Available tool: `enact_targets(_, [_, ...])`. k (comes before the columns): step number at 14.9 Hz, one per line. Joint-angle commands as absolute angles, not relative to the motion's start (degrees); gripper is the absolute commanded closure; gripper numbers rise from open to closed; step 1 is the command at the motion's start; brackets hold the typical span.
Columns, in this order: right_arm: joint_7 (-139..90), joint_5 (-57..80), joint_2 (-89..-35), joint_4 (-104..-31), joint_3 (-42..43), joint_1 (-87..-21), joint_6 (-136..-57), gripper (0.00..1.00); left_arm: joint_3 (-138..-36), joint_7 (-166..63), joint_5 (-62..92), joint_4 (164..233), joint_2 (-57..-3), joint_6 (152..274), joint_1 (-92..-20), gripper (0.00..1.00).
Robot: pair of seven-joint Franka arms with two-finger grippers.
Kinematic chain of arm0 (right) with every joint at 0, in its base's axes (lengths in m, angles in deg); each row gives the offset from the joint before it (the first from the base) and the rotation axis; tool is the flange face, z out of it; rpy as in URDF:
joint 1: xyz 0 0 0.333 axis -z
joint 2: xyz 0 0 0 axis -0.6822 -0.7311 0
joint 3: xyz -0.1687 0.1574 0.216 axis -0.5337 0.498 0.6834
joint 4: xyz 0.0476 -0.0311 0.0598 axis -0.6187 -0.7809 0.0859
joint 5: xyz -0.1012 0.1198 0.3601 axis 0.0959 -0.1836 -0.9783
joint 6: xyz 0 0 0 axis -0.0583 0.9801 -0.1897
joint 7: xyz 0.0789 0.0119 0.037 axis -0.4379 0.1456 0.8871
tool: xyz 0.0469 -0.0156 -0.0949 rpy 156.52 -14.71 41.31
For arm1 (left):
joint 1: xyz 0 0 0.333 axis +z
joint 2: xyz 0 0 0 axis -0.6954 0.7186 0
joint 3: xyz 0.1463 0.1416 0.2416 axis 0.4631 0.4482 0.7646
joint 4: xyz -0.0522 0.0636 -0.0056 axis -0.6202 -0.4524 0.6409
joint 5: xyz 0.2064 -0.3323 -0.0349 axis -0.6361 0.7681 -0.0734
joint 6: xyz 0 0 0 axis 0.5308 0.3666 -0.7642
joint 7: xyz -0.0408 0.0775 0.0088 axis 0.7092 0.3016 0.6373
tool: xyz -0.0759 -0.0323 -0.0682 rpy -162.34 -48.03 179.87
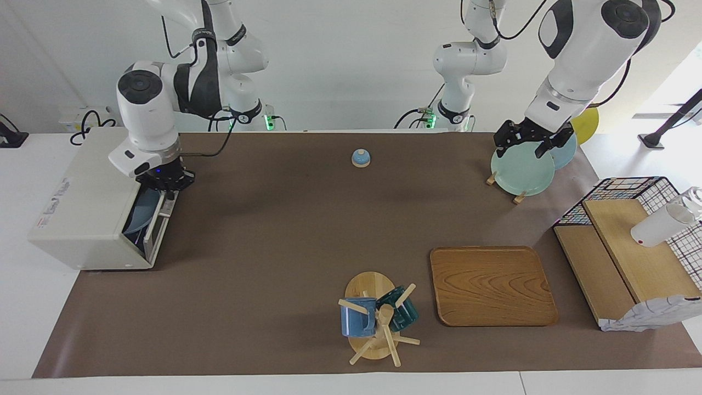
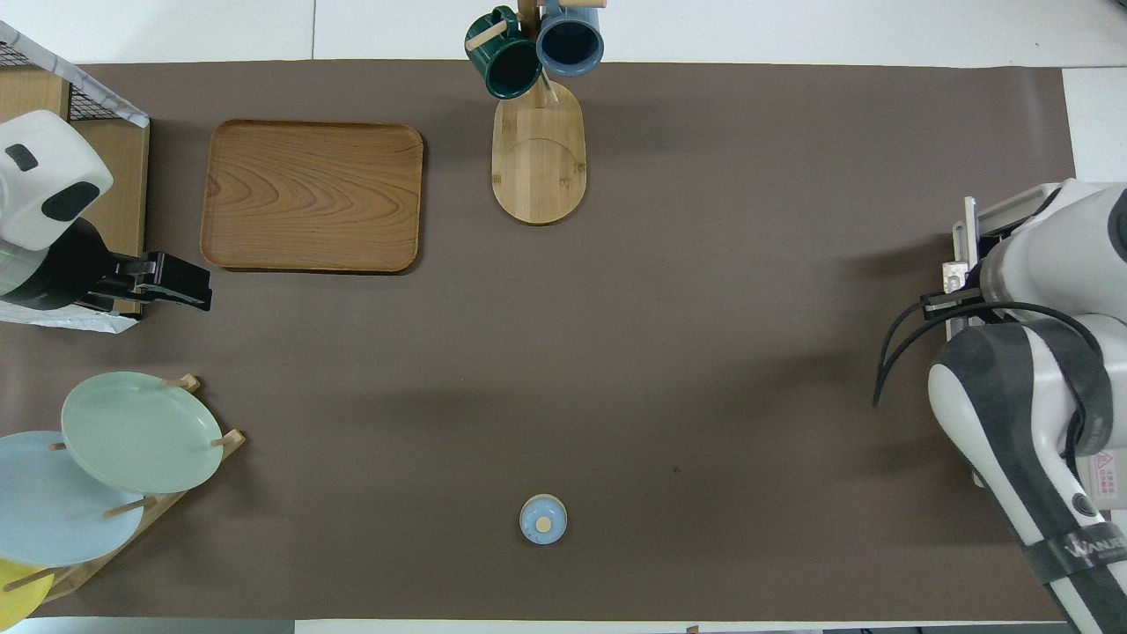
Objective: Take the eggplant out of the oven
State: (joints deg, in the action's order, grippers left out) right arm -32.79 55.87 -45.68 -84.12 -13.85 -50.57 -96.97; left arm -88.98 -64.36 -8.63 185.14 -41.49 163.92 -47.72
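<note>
The cream-white oven [image 1: 82, 208] stands at the right arm's end of the table. Its dark glass door [image 1: 156, 219] hangs partly open, the top edge tipped outward. My right gripper [image 1: 164, 185] is shut and sits right at the top of the door by the metal handle [image 1: 162, 208]; the hand hides its fingertips. A blue plate [image 1: 137, 215] shows inside the oven. The eggplant is out of view. In the overhead view the right arm covers most of the oven [image 2: 1012, 207]. My left gripper [image 1: 529, 141] waits open high above the table, between the plate rack and the wooden tray.
A small blue bell [image 1: 361, 158] sits mid-table near the robots. A rack of plates [image 1: 521, 173], a wooden tray [image 1: 492, 285], a mug tree [image 1: 378, 318] and a wire basket [image 1: 630, 189] with wooden boards fill the left arm's half.
</note>
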Motion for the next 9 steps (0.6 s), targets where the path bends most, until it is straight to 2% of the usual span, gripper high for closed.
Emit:
enact_targets(1, [-32.98,52.08,-48.9,-86.37,-13.97,-49.87,-103.92,1.0,-89.35,-64.13,-9.33,185.25,-41.97,163.59,-47.31,0.0])
enact_targets(4, [-33.15,51.81,-49.44,-90.95,-13.97,-49.87,-111.49,1.0,-89.35,-64.13,-9.33,185.25,-41.97,163.59,-47.23,0.0])
enact_targets(9, [-33.33,50.24,-52.59,-91.57,-13.88,-50.14,-114.4,1.0,-89.35,-64.13,-9.33,185.25,-41.97,163.59,-47.31,0.0])
